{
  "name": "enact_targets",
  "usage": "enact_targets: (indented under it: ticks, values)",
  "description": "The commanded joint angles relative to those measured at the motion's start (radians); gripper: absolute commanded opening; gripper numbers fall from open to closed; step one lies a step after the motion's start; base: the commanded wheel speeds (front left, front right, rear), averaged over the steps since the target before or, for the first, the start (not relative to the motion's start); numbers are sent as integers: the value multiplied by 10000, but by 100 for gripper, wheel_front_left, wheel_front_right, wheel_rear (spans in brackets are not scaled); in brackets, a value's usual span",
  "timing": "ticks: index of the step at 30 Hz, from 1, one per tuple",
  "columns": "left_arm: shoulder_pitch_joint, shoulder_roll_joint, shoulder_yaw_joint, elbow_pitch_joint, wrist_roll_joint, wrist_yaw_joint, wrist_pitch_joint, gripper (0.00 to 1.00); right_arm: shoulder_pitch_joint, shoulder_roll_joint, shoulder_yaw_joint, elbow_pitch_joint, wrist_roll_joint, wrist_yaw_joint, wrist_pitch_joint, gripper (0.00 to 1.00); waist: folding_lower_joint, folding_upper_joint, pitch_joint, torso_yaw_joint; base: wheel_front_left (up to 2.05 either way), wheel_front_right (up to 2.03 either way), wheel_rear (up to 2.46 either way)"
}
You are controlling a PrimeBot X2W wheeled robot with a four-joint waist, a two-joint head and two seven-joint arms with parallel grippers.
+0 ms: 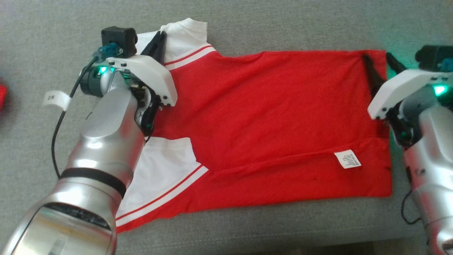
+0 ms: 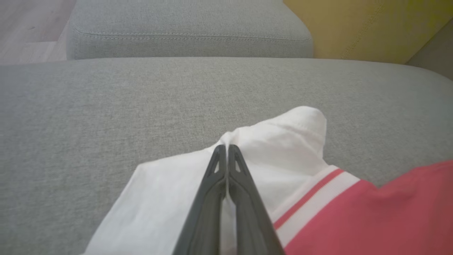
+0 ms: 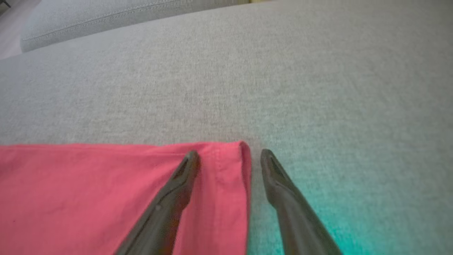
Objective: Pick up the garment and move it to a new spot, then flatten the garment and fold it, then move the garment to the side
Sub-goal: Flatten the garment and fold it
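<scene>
The garment [image 1: 269, 117] is a red shirt with white, red-striped sleeves, spread flat on a grey sofa cushion [image 1: 283, 32]. My left gripper [image 1: 161, 37] is at the shirt's far left sleeve, shut on a pinch of white sleeve fabric that bunches up at the tips of the left gripper [image 2: 226, 148]. My right gripper [image 1: 378, 59] stands open at the far right hem corner. In the right wrist view the right gripper [image 3: 230, 154] straddles that corner of the garment [image 3: 88, 184], one finger on the red cloth, the other on the bare cushion.
A white care label [image 1: 348, 158] lies on the shirt near its right hem. A red object [image 1: 1, 95] shows at the left edge. Beyond the cushion sit another grey cushion [image 2: 187, 32] and a yellow surface [image 2: 371, 24]. Cushion's front edge runs along the bottom.
</scene>
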Motion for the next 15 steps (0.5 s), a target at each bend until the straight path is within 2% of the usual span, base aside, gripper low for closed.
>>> enact_targets:
  ticks: [1, 8, 15]
  values:
    - [-312, 261, 50, -344, -175, 133, -149, 0, -208, -113, 179, -2, 104, 75, -195, 0, -1, 0, -14, 53, 0, 0, 0]
    - [-39, 266, 65, -1084, -310, 599, -298, 0, -221, -157, 398, -192, 491, 75, -1332, 0, -1, 0, -204, 72, 0, 0, 0]
    - [1634, 610, 935, -4022, 189, 1113, -307, 0, 457, -331, 470, -924, 894, 75, -1975, 0, -1, 0, -494, 74, 0, 0, 0]
